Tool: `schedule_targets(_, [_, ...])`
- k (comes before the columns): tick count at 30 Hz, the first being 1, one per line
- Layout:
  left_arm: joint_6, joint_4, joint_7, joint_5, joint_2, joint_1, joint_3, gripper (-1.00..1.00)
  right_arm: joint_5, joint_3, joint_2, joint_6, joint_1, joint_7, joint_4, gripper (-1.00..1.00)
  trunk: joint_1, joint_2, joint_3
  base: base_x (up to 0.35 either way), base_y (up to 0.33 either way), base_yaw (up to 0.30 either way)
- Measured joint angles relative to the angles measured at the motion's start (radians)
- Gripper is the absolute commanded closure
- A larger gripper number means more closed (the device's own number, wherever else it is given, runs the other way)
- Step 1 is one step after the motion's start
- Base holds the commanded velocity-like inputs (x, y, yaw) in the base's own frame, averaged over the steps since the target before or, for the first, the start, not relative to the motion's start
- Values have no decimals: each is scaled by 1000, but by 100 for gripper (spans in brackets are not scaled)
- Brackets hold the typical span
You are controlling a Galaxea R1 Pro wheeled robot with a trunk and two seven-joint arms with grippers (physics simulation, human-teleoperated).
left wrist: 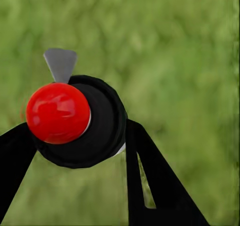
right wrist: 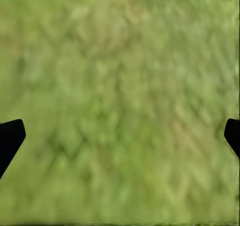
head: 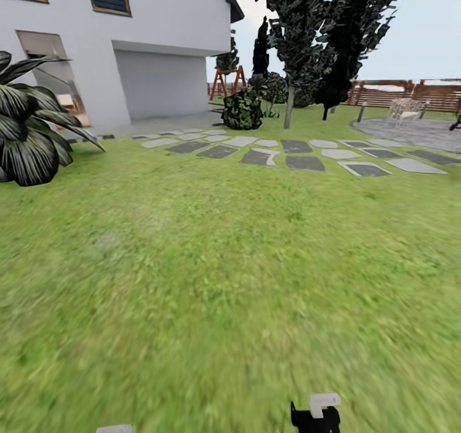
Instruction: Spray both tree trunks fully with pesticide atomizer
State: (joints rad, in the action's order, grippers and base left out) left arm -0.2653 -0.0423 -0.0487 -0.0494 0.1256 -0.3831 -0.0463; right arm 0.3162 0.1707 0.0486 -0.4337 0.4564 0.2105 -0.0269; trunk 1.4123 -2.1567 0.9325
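Observation:
My left gripper (left wrist: 80,153) is shut on the pesticide atomizer (left wrist: 95,121), a dark round bottle with a red knob and a light-grey nozzle, held over blurred grass. Black fingers (left wrist: 150,181) press on both of its sides. A light-grey tip (head: 115,428) shows at the bottom edge of the head view, on the left. My right gripper (right wrist: 120,136) is open, its black fingertips far apart over bare lawn, and its black body with a white tab (head: 315,412) shows low in the head view. The task's trees are out of view.
Lawn (head: 230,260) stretches ahead to a stepping-stone path (head: 301,154). A white house (head: 128,49) stands at the back left, with a dark palm (head: 29,132) beside it. Dark thin-stemmed trees (head: 320,36), a bush (head: 242,109) and a brown fence (head: 410,93) lie beyond.

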Motion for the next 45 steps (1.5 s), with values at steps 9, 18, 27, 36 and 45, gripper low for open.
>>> schedule_targets(9, [0,0,0,-1,1,0,0,100,0,0,0,0,0,0,1,-100,0,0,0,0,-269,-299])
schedule_targets(18, [0,0,1,-7,4,0,-2,100,0,0,0,0,0,0,1,-100,0,0,0,0,-269,-299])
schedule_targets(27, [0,0,0,-8,4,0,-2,100,0,0,0,0,0,0,1,-100,0,0,3,0,-269,-299])
schedule_targets(36, [0,0,0,-6,3,0,0,100,0,0,0,0,0,0,1,-100,0,0,6,0,-269,-299])
schedule_targets(45, [0,0,0,-6,3,0,0,100,0,0,0,0,0,0,1,-100,0,0,10,0,-269,-299])
